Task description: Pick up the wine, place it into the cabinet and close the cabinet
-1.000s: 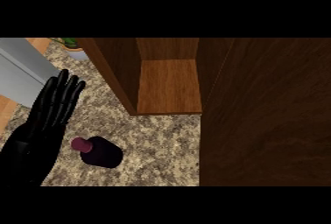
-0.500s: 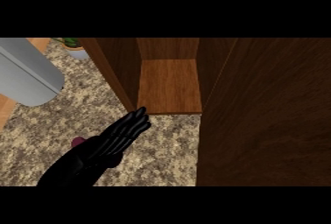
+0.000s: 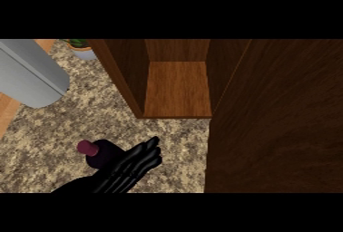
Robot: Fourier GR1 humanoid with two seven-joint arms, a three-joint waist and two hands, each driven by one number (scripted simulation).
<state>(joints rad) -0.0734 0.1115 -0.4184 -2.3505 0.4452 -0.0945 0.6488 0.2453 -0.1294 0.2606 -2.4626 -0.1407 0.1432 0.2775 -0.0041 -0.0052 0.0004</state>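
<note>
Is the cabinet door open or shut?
Open. The cabinet shows its bare wooden shelf inside, and the door is swung out to the right. The wine is on the counter, not inside.

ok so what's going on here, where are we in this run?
One black hand is at the wine bottle on the speckled counter, fingers lying along the bottle's right side. Which hand it is isn't clear from this view. The bottle is still on the counter, not lifted. The cabinet just behind it stands open with its wooden shelf bare, the door swung out at the right. A grey object shows at upper left.
</note>
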